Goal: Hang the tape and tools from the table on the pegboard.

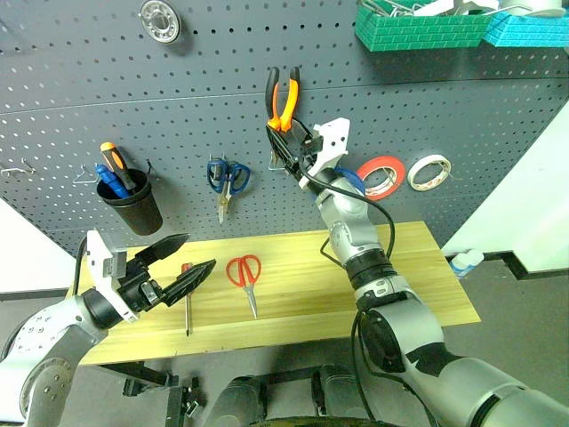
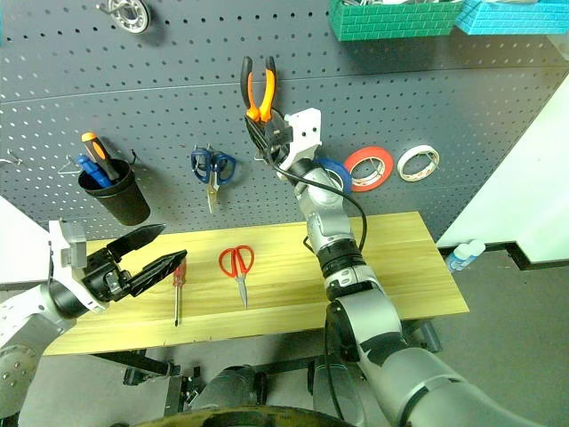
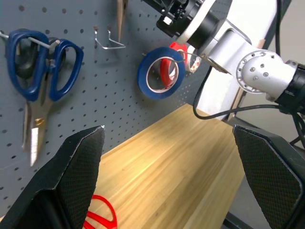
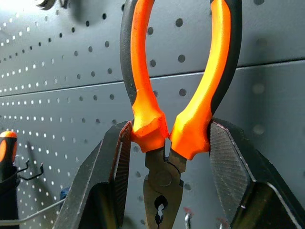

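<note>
— What's the right gripper (image 1: pixel 286 133) doing in the head view?

— It's up in the upper middle of the frame, against the pegboard (image 1: pixel 178 107), its fingers clamped on the pliers (image 1: pixel 283 100) just below the orange handles, which stick upward. The blue tape (image 1: pixel 354 181) already hangs on the board behind that arm, mostly hidden by it, with a red-orange roll (image 1: pixel 382 175) and a white roll (image 1: pixel 429 172) to its right.

— And the left gripper (image 1: pixel 178 263)?

— Lower left, fingers spread wide, holding nothing, hovering above the table (image 1: pixel 427 267). The red scissors (image 1: pixel 245 276) and the small red screwdriver (image 1: pixel 187 298) lie on the wood just right of it. Blue scissors (image 1: pixel 228 181) and a black cup (image 1: pixel 133 203) of tools hang on the board above.

— The left wrist view?

— Both black fingers (image 3: pixel 71 176) stand far apart at the lower corners. Between them lies bare wood, with a bit of the red scissors cut off at the bottom edge. The blue tape hangs on its hook at upper middle.

— The right wrist view?

— Fingers (image 4: pixel 107 176) press both sides of the pliers' joint. The jaw tips run off the bottom edge.
</note>
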`<action>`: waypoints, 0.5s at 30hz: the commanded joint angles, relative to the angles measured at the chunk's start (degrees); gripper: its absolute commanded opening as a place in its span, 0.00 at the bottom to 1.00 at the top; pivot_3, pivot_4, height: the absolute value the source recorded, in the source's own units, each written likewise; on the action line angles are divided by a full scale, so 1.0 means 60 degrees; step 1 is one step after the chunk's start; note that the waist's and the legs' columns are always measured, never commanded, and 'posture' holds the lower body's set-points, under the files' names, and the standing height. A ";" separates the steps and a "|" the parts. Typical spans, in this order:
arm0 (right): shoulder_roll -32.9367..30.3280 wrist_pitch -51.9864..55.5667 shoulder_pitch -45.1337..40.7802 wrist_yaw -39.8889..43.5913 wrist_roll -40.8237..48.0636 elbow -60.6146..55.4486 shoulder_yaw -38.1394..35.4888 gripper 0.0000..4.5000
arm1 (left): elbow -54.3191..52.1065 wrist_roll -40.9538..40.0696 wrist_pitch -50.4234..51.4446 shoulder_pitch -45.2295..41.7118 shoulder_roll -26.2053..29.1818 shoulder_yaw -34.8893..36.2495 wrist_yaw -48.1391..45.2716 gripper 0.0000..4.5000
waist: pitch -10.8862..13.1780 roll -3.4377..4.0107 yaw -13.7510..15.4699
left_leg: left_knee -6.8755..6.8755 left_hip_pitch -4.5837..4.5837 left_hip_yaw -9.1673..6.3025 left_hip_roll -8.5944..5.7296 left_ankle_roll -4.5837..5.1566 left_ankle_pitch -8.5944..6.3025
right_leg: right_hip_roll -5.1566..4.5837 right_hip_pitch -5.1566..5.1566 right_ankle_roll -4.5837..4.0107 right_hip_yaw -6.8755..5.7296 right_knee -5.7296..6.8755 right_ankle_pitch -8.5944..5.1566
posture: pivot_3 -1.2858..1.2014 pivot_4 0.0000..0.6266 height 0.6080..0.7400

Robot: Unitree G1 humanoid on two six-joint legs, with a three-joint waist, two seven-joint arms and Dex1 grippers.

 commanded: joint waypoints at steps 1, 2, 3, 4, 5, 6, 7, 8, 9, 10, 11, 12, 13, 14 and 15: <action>0.0123 -0.0499 -0.0591 -0.0158 -0.0070 0.0138 -0.0134 0.46 | -0.0486 -0.0269 -0.0018 0.0124 0.0076 0.0300 0.0105 1.00 | 0.0000 0.0000 0.0000 | 0.0000 0.0006 0.0003 0.0005 0.0000 0.0000 | 0.0006 0.0005 -0.0003 0.0004 0.0000 -0.0002 | 0.54 0.00 0.97; 0.0112 -0.0577 -0.0644 -0.0235 -0.0122 0.0275 -0.0153 0.46 | -0.0533 -0.0305 -0.0007 0.0171 0.0081 0.0327 0.0124 1.00 | 0.0000 0.0000 0.0000 | 0.0002 0.0009 0.0010 0.0013 0.0000 0.0000 | 0.0012 0.0007 -0.0004 0.0009 -0.0001 -0.0002 | 0.54 0.00 0.97; 0.0105 -0.0643 -0.0681 -0.0282 -0.0149 0.0394 -0.0174 0.46 | -0.0576 -0.0348 0.0003 0.0218 0.0091 0.0357 0.0149 1.00 | 0.0000 0.0000 0.0000 | 0.0003 0.0013 0.0015 0.0018 0.0000 0.0000 | 0.0018 0.0008 -0.0006 0.0013 -0.0001 -0.0001 | 0.54 0.00 0.97; 0.0100 -0.0703 -0.0719 -0.0331 -0.0180 0.0504 -0.0192 0.46 | -0.0604 -0.0387 0.0015 0.0249 0.0108 0.0382 0.0170 1.00 | 0.0000 0.0000 0.0001 | 0.0003 0.0014 0.0018 0.0023 0.0000 0.0000 | 0.0022 0.0009 -0.0011 0.0015 -0.0001 0.0000 | 0.54 0.00 0.97; 0.0090 -0.0774 -0.0752 -0.0417 -0.0243 0.0603 -0.0203 0.46 | -0.0626 -0.0412 0.0020 0.0278 0.0123 0.0401 0.0187 1.00 | 0.0000 0.0000 0.0002 | 0.0004 0.0015 0.0023 0.0031 0.0000 0.0000 | 0.0030 0.0009 -0.0022 0.0017 -0.0002 0.0000 | 0.54 0.00 0.97; 0.0076 -0.0865 -0.0790 -0.0513 -0.0323 0.0712 -0.0207 0.46 | -0.0641 -0.0435 0.0023 0.0302 0.0123 0.0418 0.0212 1.00 | 0.0000 0.0000 0.0002 | 0.0004 0.0016 0.0026 0.0037 0.0000 0.0000 | 0.0035 0.0009 -0.0027 0.0018 -0.0002 0.0000 | 0.54 0.00 0.97; 0.0068 -0.0933 -0.0815 -0.0571 -0.0374 0.0791 -0.0211 0.46 | -0.0657 -0.0450 0.0020 0.0329 0.0127 0.0432 0.0226 1.00 | 0.0000 0.0000 0.0003 | 0.0004 0.0017 0.0030 0.0044 0.0000 0.0000 | 0.0036 0.0009 -0.0030 0.0018 -0.0002 0.0000 | 0.54 0.00 0.97; 0.0061 -0.1001 -0.0880 -0.0661 -0.0403 0.0941 -0.0253 0.46 | -0.0660 -0.0459 0.0024 0.0340 0.0138 0.0437 0.0230 1.00 | 0.0000 0.0000 0.0005 | 0.0004 0.0019 0.0035 0.0052 0.0000 0.0000 | 0.0041 0.0009 -0.0036 0.0020 -0.0003 0.0002 | 0.54 0.00 0.97; 0.0059 -0.1052 -0.0922 -0.0712 -0.0414 0.1045 -0.0286 0.46 | -0.0669 -0.0468 0.0024 0.0355 0.0146 0.0439 0.0234 1.00 | 0.0000 0.0000 0.0005 | 0.0004 0.0019 0.0038 0.0060 0.0000 0.0000 | 0.0047 0.0009 -0.0041 0.0020 -0.0005 0.0005 | 0.54 0.00 0.97; 0.0048 -0.1109 -0.0981 -0.0772 -0.0447 0.1161 -0.0313 0.46 | -0.0692 -0.0484 0.0021 0.0381 0.0151 0.0443 0.0239 1.00 | 0.0000 0.0000 0.0005 | 0.0004 0.0019 0.0040 0.0066 0.0000 0.0000 | 0.0051 0.0009 -0.0044 0.0020 -0.0006 0.0007 | 0.54 0.00 0.97; 0.0051 -0.1141 -0.1055 -0.0791 -0.0420 0.1263 -0.0363 0.46 | -0.0714 -0.0500 0.0018 0.0406 0.0156 0.0452 0.0245 1.00 | 0.0000 0.0000 0.0004 | 0.0004 0.0020 0.0041 0.0069 0.0000 0.0000 | 0.0055 0.0008 -0.0053 0.0020 -0.0006 0.0006 | 0.54 0.00 0.97; 0.0036 -0.1199 -0.1128 -0.0832 -0.0442 0.1352 -0.0379 0.46 | -0.0735 -0.0526 0.0022 0.0423 0.0161 0.0465 0.0260 1.00 | 0.0000 0.0000 0.0004 | 0.0004 0.0021 0.0043 0.0072 0.0000 0.0000 | 0.0057 0.0008 -0.0055 0.0020 -0.0006 0.0007 | 0.54 0.00 0.97; 0.0021 -0.1248 -0.1197 -0.0867 -0.0458 0.1440 -0.0396 0.46 | -0.0751 -0.0546 0.0026 0.0436 0.0173 0.0475 0.0275 1.00 | 0.0000 0.0000 0.0004 | 0.0004 0.0021 0.0045 0.0074 0.0000 0.0000 | 0.0059 0.0007 -0.0058 0.0021 -0.0006 0.0008 | 0.54 0.00 0.97; 0.0027 -0.1301 -0.1252 -0.0857 -0.0467 0.1511 -0.0401 0.46 | -0.0762 -0.0564 0.0029 0.0445 0.0183 0.0481 0.0288 1.00 | 0.0000 0.0000 0.0003 | 0.0004 0.0022 0.0047 0.0076 0.0000 0.0000 | 0.0060 0.0007 -0.0059 0.0023 -0.0006 0.0009 | 0.54 0.00 0.97; 0.0035 -0.1347 -0.1284 -0.0845 -0.0484 0.1562 -0.0406 0.46 | -0.0772 -0.0576 0.0027 0.0458 0.0188 0.0483 0.0298 1.00 | 0.0000 0.0000 0.0002 | 0.0004 0.0022 0.0050 0.0077 0.0000 0.0000 | 0.0061 0.0007 -0.0060 0.0026 -0.0007 0.0009 | 0.54 0.00 0.97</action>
